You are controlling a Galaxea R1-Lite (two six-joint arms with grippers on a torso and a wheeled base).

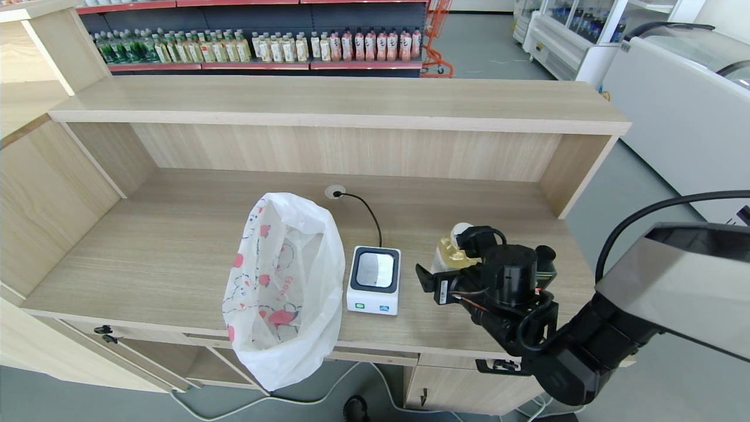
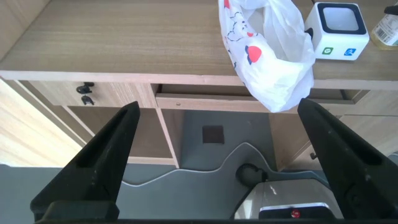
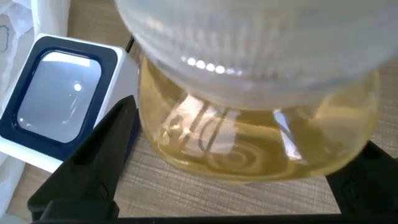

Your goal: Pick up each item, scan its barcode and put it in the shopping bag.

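On the counter (image 1: 176, 246), a bottle (image 1: 450, 252) of yellow liquid is seen standing just right of the scanner (image 1: 375, 278). It is flanked by the right gripper (image 3: 245, 134), whose jaws are spread to either side of it. The shopping bag (image 1: 284, 287) is set just left of the scanner, its mouth open. The left gripper (image 2: 217, 104) is held wide and empty, in front of the counter edge, left of the scanner.

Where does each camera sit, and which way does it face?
Head: high up, looking down at the counter, shopping bag, scanner and bottle; right claw shows.
Left wrist: in front of the counter and above its top, facing its top and front; left claw open in foreground.
Right wrist: close against the bottle, scanner beside; right claw flanks it.
Shared: all three show scanner and bottle.
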